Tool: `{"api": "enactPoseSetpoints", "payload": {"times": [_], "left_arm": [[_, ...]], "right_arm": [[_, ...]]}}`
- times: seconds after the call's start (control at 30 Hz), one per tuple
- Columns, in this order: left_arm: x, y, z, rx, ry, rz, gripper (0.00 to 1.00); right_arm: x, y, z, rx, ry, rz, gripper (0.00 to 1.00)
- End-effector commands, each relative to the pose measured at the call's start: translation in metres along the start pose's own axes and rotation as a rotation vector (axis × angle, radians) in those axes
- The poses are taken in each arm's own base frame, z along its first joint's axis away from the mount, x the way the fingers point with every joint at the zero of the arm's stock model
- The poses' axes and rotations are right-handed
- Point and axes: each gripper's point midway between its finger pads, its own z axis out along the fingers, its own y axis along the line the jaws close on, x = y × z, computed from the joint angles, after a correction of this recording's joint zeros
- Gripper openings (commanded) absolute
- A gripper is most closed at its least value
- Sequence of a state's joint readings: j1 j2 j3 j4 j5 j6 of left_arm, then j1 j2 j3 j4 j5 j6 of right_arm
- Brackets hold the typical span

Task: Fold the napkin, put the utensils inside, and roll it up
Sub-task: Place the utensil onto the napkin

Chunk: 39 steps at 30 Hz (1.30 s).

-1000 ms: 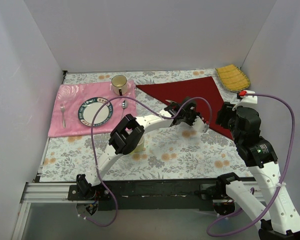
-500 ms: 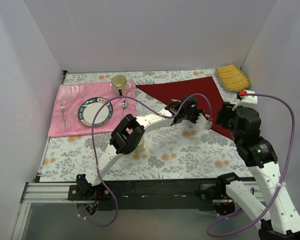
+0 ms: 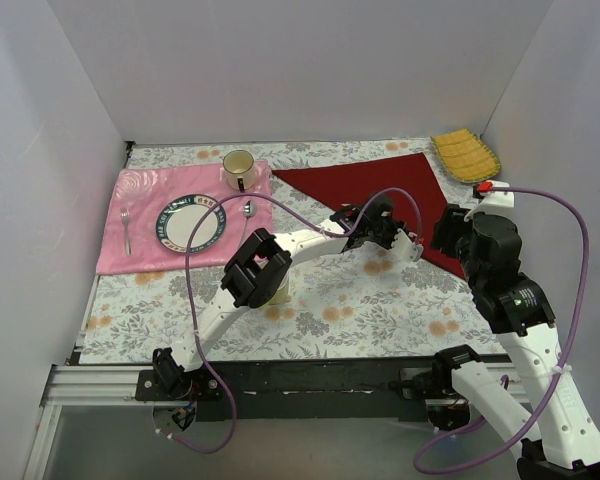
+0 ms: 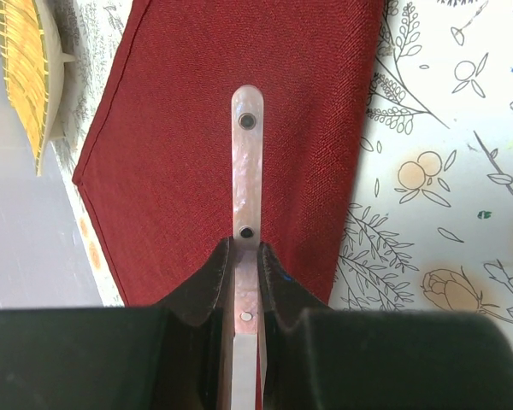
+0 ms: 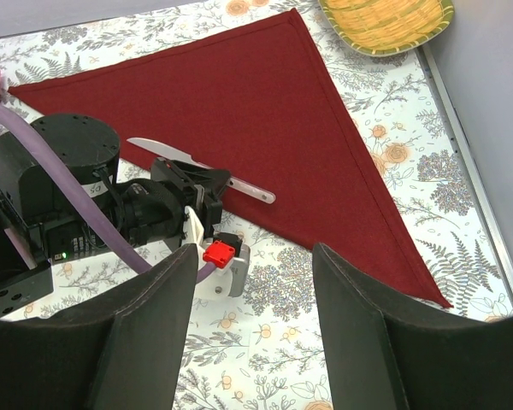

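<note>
Maroon cloth: one triangular napkin (image 3: 380, 185) lies toward the worktop's (image 3: 360, 310) far right corner, a point near the single yellow woven basket (image 3: 465, 155). The left gripper (image 4: 246, 256) is clamped on the one knife (image 4: 246, 171) at mid-length, handle end over the napkin's slanted near edge. The right gripper (image 5: 255, 265) is spread wide and empty by the right edge. One fork (image 3: 126, 228) and one spoon (image 3: 248, 210) lie on the pink cloth (image 3: 130, 200) at the left edge; floral worktop runs from napkin to near edge.

You'll find four things lying directly on your flowered table (image 3: 380, 310): the dark red napkin (image 3: 380, 185) at the back right, a pink cloth (image 3: 145, 190) at left, a yellow woven basket (image 3: 465, 155) in the far right corner, and a cream cup partly hidden under the left arm.
</note>
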<state>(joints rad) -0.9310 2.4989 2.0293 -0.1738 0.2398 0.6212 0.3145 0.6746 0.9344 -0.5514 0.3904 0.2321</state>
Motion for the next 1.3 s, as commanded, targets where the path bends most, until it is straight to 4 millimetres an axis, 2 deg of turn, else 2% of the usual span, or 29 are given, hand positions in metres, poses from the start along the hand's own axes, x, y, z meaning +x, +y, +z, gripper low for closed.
{"api": "enactPoseSetpoints", "payload": {"times": [0.0, 0.23, 0.43, 0.63, 0.73, 0.97, 1.07, 1.1, 1.2, 1.23, 1.27], "left_arm": [[-0.009, 0.019, -0.002, -0.045, -0.043, 0.008, 0.00], [-0.007, 0.007, 0.000, -0.027, -0.030, 0.025, 0.01], [-0.005, -0.004, 0.002, -0.008, -0.036, 0.020, 0.07], [-0.006, -0.002, 0.003, -0.019, -0.044, 0.025, 0.11], [-0.008, -0.002, 0.003, -0.023, -0.052, 0.022, 0.16], [-0.012, 0.007, 0.002, -0.049, -0.065, 0.019, 0.35], [-0.013, 0.013, -0.002, -0.062, -0.060, 0.024, 0.46], [-0.015, 0.016, -0.005, -0.068, -0.064, 0.020, 0.62], [-0.030, 0.041, -0.022, -0.113, -0.091, -0.002, 0.73], [-0.035, 0.049, -0.028, -0.126, -0.101, -0.009, 0.79], [-0.043, 0.066, -0.042, -0.159, -0.112, -0.027, 0.80]], "right_arm": [[-0.010, 0.001, -0.001, -0.005, -0.045, 0.009, 0.64], [-0.010, 0.002, 0.000, -0.008, -0.046, 0.009, 0.64], [-0.009, 0.001, 0.000, -0.007, -0.047, 0.009, 0.64], [-0.010, 0.000, -0.001, -0.003, -0.050, 0.010, 0.64], [-0.008, 0.001, 0.001, -0.005, -0.045, 0.010, 0.65], [-0.009, 0.002, 0.002, -0.008, -0.043, 0.010, 0.64], [-0.010, 0.003, 0.002, -0.007, -0.042, 0.006, 0.64], [-0.009, 0.003, 0.003, -0.008, -0.040, 0.006, 0.64], [-0.014, 0.005, 0.003, -0.010, -0.040, 0.015, 0.65], [-0.016, 0.007, 0.004, -0.016, -0.040, 0.019, 0.65], [-0.016, 0.008, 0.005, -0.017, -0.029, 0.019, 0.65]]}}
